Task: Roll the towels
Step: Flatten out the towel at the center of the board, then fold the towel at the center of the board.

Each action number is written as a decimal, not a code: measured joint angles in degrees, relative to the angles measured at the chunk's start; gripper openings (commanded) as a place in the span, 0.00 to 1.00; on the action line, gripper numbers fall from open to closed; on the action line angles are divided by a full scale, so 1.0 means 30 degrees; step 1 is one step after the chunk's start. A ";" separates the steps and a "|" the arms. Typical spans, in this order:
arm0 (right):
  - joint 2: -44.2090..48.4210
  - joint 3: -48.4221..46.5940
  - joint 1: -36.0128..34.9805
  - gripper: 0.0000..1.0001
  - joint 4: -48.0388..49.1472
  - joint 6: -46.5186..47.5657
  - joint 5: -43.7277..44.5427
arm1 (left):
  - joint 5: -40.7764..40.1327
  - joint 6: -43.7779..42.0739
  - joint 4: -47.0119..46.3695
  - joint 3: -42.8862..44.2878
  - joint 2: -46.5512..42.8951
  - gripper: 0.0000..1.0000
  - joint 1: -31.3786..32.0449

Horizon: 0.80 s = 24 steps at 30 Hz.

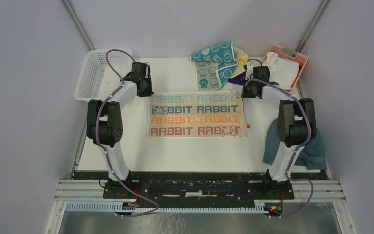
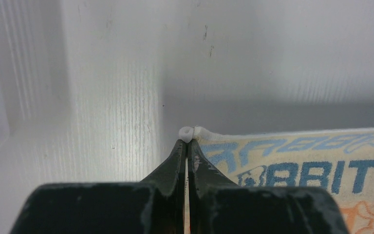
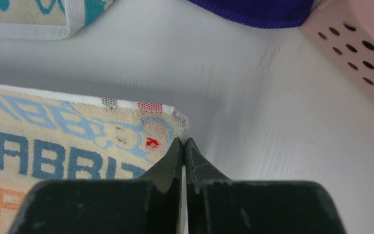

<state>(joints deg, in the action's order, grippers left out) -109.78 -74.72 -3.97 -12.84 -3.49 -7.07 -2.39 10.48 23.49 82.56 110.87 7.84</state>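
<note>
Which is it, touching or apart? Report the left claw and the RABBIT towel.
Touching. The left wrist view shows the left claw shut, with the white corner hem of the RABBIT towel pinched between its tips.

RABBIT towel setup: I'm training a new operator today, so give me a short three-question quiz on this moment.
1. True or false: the RABBIT towel lies flat and unrolled.
2. The left tool is shut on the towel's: A) far left corner, B) near edge, C) middle?
3. What colour is the basket holding the white cloth?
Key: 1 true; 2 A; 3 pink.
</note>
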 measured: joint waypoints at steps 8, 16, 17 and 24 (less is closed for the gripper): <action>0.0976 0.2215 0.0022 0.04 0.0561 0.0182 -0.0641 | 0.0364 0.0015 0.0168 -0.1377 -0.0772 0.03 -0.0036; 0.3672 0.4058 0.0022 0.03 0.1355 0.0036 -0.0750 | 0.0401 0.0015 0.0226 -0.2739 -0.3417 0.03 -0.0036; 0.4000 0.4262 0.0022 0.03 0.1537 0.0036 -0.0794 | 0.0393 0.0022 0.0219 -0.2878 -0.3730 0.03 -0.0036; 0.5778 0.6156 0.0029 0.03 0.2871 0.0036 -0.1086 | 0.0423 0.0029 0.0153 -0.4000 -0.5209 0.03 -0.0036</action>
<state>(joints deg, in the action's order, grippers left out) -92.44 -56.25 -3.88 -4.23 -3.38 -10.33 -1.13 10.57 23.94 70.57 95.24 7.73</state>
